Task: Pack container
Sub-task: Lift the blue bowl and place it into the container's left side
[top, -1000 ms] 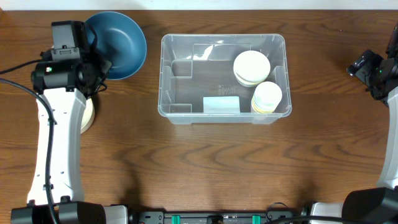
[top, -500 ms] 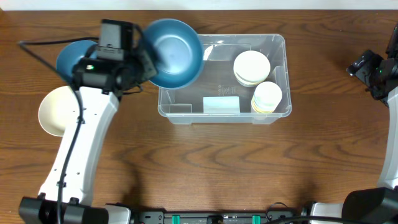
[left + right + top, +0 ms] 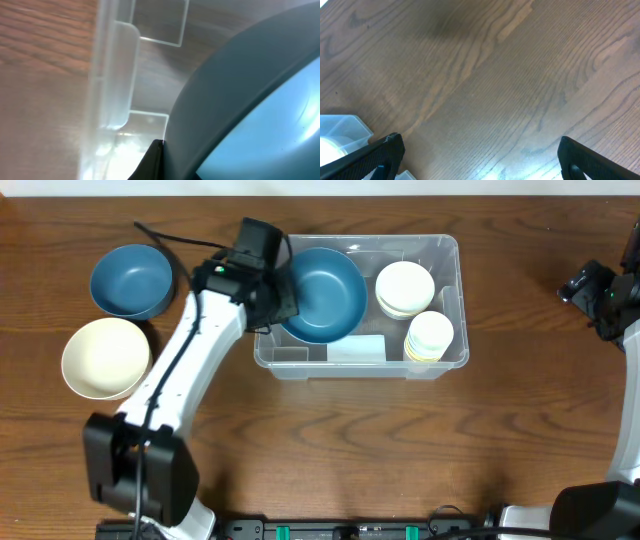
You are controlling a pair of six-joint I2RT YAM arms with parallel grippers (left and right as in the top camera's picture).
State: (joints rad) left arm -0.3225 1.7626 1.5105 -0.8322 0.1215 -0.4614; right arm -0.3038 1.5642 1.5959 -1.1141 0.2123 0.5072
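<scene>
Left arm stretched toward 1 o'clock. Left gripper [image 3: 281, 295] clamps blue bowl [image 3: 322, 292] rim in container [image 3: 360, 239], whose long axis runs 9–3 o'clock. Right gripper [image 3: 480, 142] spread, empty.

I count two blue bowls: one blue bowl [image 3: 130, 280] at upper left, the other blue bowl [image 3: 322, 293] at top centre. One lone cream bowl [image 3: 105, 358] at left. Two cream stacks right of centre: an upper stack [image 3: 404, 288] and a lower stack [image 3: 430, 336]. One clear container [image 3: 360, 242], one whitish label [image 3: 356, 349].
</scene>
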